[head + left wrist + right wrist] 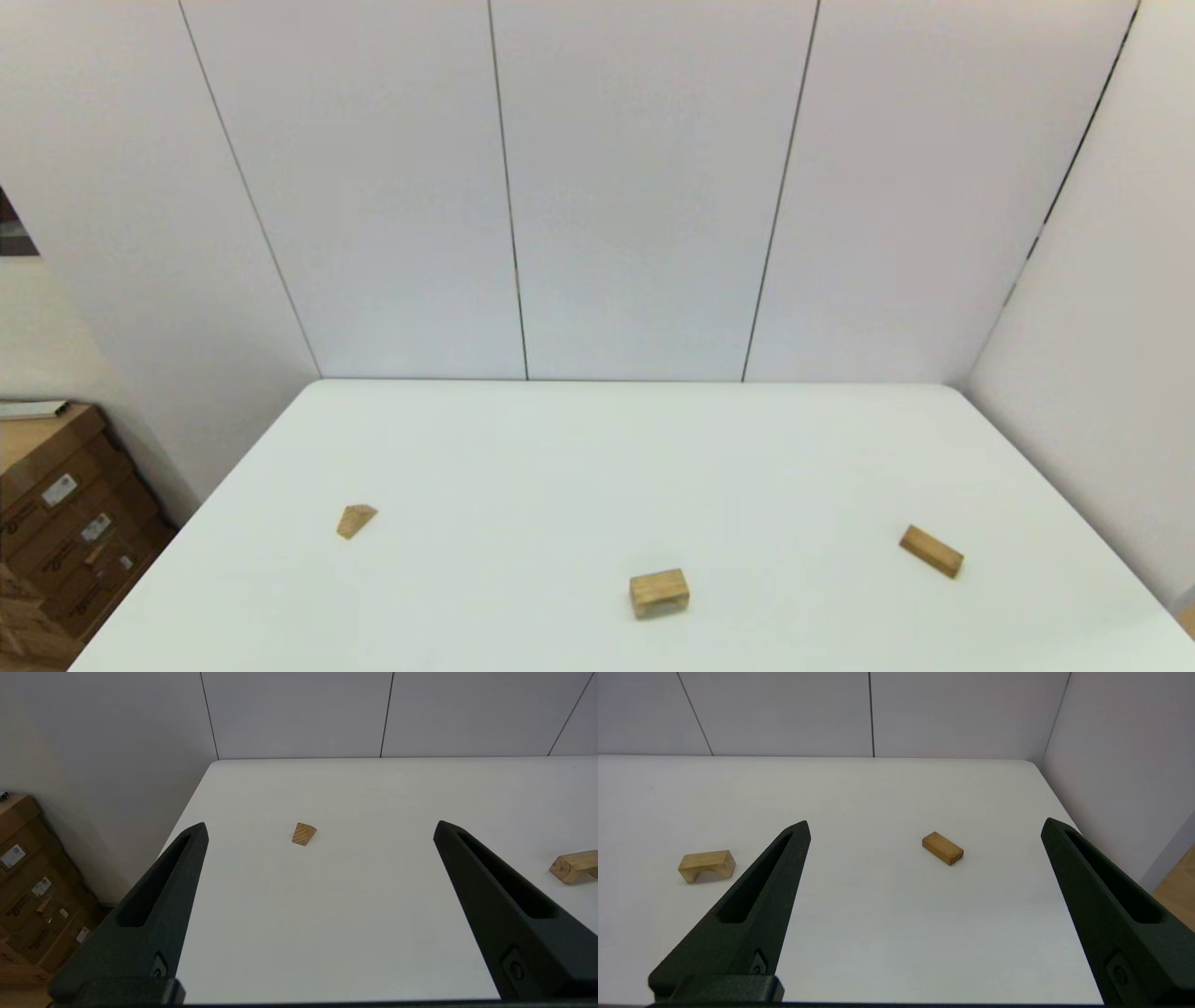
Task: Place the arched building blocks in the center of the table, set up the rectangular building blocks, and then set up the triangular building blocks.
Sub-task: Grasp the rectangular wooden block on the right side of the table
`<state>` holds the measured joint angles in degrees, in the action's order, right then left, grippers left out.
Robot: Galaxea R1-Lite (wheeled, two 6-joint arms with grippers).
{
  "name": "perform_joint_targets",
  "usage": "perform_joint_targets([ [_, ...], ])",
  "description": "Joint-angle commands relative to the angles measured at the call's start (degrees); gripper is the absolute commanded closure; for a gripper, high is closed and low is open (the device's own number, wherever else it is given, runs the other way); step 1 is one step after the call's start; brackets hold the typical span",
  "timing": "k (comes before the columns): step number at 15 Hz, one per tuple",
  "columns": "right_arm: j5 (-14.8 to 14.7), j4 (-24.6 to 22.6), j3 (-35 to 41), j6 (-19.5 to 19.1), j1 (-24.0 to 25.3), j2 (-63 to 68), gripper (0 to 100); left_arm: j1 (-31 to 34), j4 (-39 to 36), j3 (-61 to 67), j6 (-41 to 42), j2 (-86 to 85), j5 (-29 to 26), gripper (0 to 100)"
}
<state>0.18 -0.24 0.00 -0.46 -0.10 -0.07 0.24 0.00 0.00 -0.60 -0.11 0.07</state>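
Three wooden blocks lie apart on the white table (616, 467). The arched block (659, 594) (575, 865) (706, 865) stands on its two legs near the front middle. The rectangular block (931, 551) (942, 848) lies flat at the right. The small triangular block (355, 520) (304, 834) rests at the left. Neither arm shows in the head view. My left gripper (320, 828) is open, held back from the table's front edge with the triangular block ahead of it. My right gripper (924, 826) is open too, with the rectangular block ahead between its fingers' line, well apart.
Stacked cardboard boxes (56, 532) (32, 896) stand on the floor beyond the table's left edge. White wall panels (644, 187) close off the back and the right side of the table.
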Motion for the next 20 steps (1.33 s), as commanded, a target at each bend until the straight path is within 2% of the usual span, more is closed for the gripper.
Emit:
perform_joint_targets([
  [1, 0.70, 1.03, -2.11, -1.56, 0.01, 0.51, 0, 0.02, 0.00, 0.00, -0.02, 0.20, 0.01, 0],
  [2, 0.87, 4.46, -6.86, -1.21, 0.01, 4.03, 0, 0.02, 0.00, 0.00, -0.02, 0.20, 0.01, 0],
  [4, -0.18, 12.81, -20.13, 3.80, -0.08, 19.67, 0, 0.02, 0.00, 0.00, 0.07, 0.20, 0.10, 0],
  [5, -1.33, 14.75, -24.70, 6.88, -0.25, 29.08, 0, 0.02, 0.00, 0.00, 0.16, 0.20, 0.10, 0],
  [6, -1.76, 14.83, -26.54, 7.85, -0.43, 36.81, 0, 0.02, 0.00, 0.00, 0.16, 0.20, 0.10, 0],
  [7, -1.68, 14.39, -26.98, 6.35, -0.25, 43.75, 0, 0.02, 0.00, 0.00, 0.16, 0.11, 0.10, 0],
  [8, -1.68, 14.13, -27.07, 2.92, -0.25, 51.05, 0, 0.02, -0.18, 0.00, 0.16, 0.20, 0.10, 0],
  [9, -1.68, 12.11, -27.16, -0.94, -0.43, 58.87, 0, 0.02, 0.00, 0.00, 0.07, 0.20, 0.10, 0],
  [10, -1.68, 9.21, -27.25, -3.05, -0.52, 64.32, 0, 0.02, 0.00, 0.00, 0.07, 0.20, 0.10, 0],
  [12, -2.03, 4.11, -29.36, -5.43, -0.69, 75.57, 0, 0.02, 0.00, 0.00, 0.16, 0.20, 0.10, 0],
  [15, -2.03, 3.14, -36.12, -9.29, -2.98, 91.30, 0, 0.11, 0.00, 0.00, 0.16, 0.20, 0.10, 0],
  [17, -1.94, 3.14, -40.17, -12.11, -3.95, 97.90, 0, 0.02, 0.00, 0.00, 0.07, 0.20, 0.10, 0],
  [20, -1.50, 3.06, -47.46, -14.39, -4.74, 105.63, 0, 0.02, 0.00, 0.00, 0.07, 0.20, 0.10, 0],
])
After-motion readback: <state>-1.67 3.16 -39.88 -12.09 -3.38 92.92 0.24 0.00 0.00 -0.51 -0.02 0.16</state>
